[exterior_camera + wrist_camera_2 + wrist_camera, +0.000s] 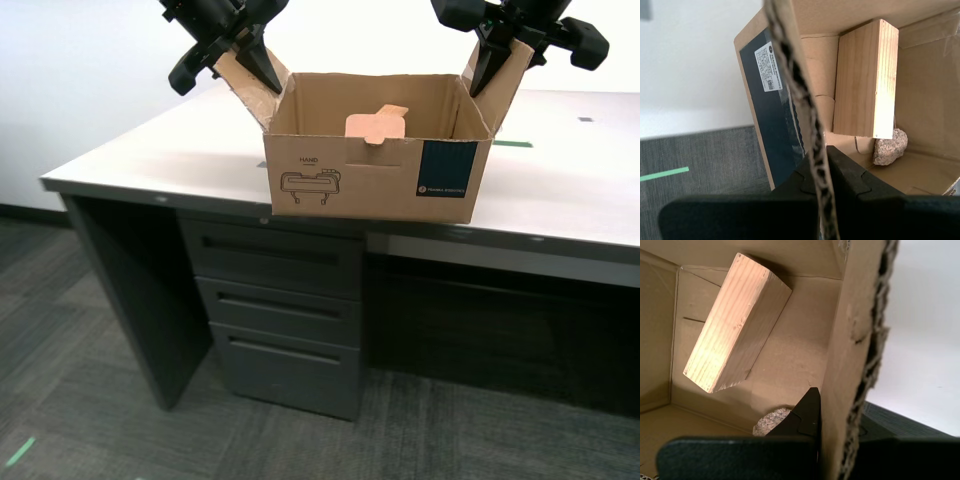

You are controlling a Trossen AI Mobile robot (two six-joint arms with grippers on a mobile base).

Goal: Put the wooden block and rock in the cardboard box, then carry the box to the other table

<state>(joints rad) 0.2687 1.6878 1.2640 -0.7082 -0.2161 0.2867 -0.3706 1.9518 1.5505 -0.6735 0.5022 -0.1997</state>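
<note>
Clamped jaws hold both side flaps: my first gripper [840,440] pinches one flap of the brown corrugated cardboard box [375,165], my second gripper [822,185] the other. That box is held in the air at the near edge of the smooth pale desk [560,190]. Inside lie the light tan rectangular wooden block [866,80] and the small lumpy beige-grey rock [890,146], so loading looks done; carrying remains. Only the wrist views show the contents; the exterior view shows the dark blue label.
</note>
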